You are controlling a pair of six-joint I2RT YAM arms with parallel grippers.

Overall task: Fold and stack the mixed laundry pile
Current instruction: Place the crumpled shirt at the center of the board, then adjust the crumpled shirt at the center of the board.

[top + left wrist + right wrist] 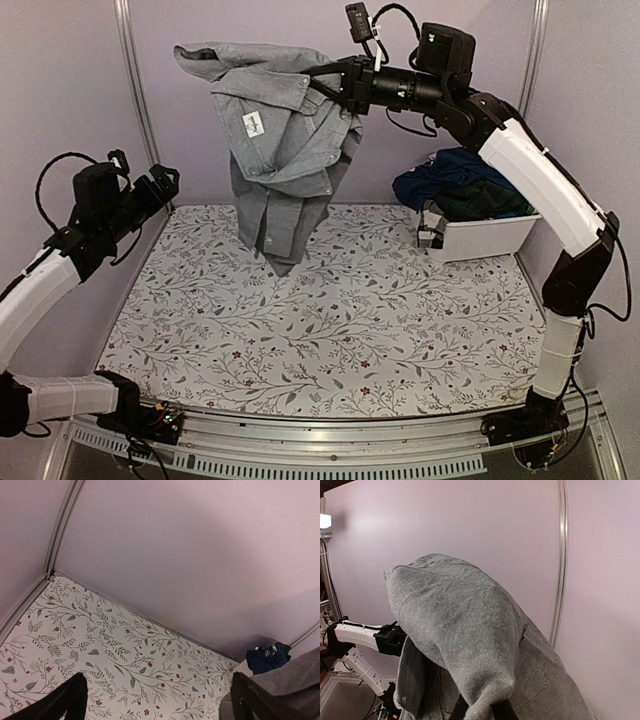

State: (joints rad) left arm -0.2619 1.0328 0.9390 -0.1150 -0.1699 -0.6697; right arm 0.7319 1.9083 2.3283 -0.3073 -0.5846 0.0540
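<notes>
Grey shirt [285, 150] hangs straight down from the right gripper [335, 88], which pinches its top. The left gripper [160, 185] is open, off to the shirt's left.

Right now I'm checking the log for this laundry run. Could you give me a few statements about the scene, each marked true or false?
1. The right end effector holds the grey shirt in the air. True.
2. The grey shirt lies folded flat. False: it hangs bunched from the right end effector, over the table cloth.
3. The left end effector is open and empty. True.
4. The bin is empty. False: it holds navy cloth and a darker garment.
</notes>
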